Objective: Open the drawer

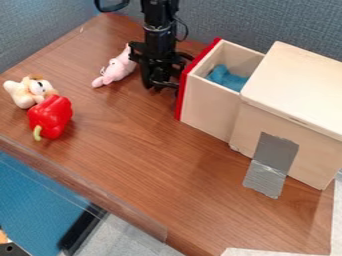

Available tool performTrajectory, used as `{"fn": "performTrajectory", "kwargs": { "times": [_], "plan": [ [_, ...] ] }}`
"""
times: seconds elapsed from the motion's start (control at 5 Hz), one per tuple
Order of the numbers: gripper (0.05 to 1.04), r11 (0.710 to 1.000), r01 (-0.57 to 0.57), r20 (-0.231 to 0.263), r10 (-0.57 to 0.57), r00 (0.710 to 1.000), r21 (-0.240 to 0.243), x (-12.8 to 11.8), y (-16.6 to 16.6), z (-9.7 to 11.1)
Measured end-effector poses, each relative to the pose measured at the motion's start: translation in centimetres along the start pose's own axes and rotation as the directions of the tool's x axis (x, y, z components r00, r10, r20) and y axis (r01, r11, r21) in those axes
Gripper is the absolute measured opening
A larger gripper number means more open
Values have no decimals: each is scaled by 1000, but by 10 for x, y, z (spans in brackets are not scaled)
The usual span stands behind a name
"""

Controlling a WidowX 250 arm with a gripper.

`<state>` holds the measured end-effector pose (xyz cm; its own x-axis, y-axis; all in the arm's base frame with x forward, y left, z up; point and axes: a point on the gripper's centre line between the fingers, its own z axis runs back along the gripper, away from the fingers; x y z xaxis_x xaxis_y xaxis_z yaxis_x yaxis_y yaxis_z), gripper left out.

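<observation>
Well, the drawer (208, 107) is out, right of upper centre.
The gripper (162, 87) hangs by its front (181, 97); I can't tell its grip. Pulling looks done; next, back clear.

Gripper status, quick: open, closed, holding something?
Gripper: can't tell whether it is open or closed, or whether it grips anything; it is right at the red front of the pulled-out drawer.
</observation>
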<state>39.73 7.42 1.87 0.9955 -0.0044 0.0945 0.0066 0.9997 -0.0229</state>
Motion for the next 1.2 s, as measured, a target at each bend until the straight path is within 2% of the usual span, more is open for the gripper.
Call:
{"fn": "performTrajectory", "kwargs": {
  "times": [0.2, 0.4, 0.6, 0.8, 1.2],
  "plan": [
    [734, 1000, -5, -7, 5, 1000, -2, -1, 0, 0],
    [980, 1000, -7, 17, 7, 1000, -5, 1, -2, 14],
    [1001, 1000, -5, 103, 5, 995, -2, 10, -2, 47],
    [1000, 999, -40, 92, 42, 995, -16, 5, 9, 52],
    [1000, 999, -37, 94, 40, 995, -31, 9, 12, 63]
  ]
}}
